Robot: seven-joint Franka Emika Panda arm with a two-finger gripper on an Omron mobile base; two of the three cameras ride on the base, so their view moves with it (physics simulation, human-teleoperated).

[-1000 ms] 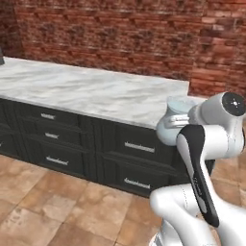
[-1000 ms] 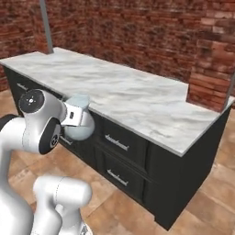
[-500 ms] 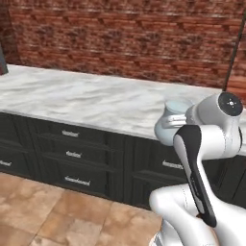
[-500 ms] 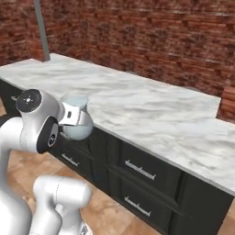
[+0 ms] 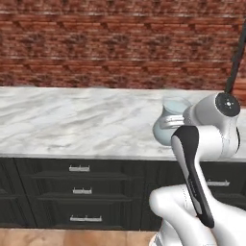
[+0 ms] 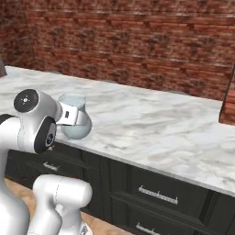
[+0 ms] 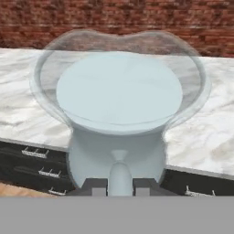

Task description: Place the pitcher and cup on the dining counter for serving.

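The pale blue-grey glass pitcher point(image 5: 166, 129) hangs upright in my gripper point(image 5: 174, 122), which is shut on its handle side. It is held at the near edge of the dining counter point(image 5: 72, 120), its body just above the marble. From the right base view the pitcher point(image 6: 75, 123) sits against my gripper point(image 6: 68, 115), over the counter point(image 6: 160, 128) front. The hand view looks down into the pitcher's point(image 7: 119, 91) flared rim, with my gripper point(image 7: 119, 185) closed around its handle and the marble counter point(image 7: 210, 137) beyond. The yellow cup is out of view.
A red brick wall point(image 5: 120, 43) runs behind the counter. Black drawers with silver handles point(image 5: 79, 191) fill the cabinet front below. A thin dark pole point(image 5: 235, 62) rises at the counter's right end.
The whole picture has shifted: the base has driven and turned, so the counter now lies square in front and closer. The pitcher stays in my gripper.
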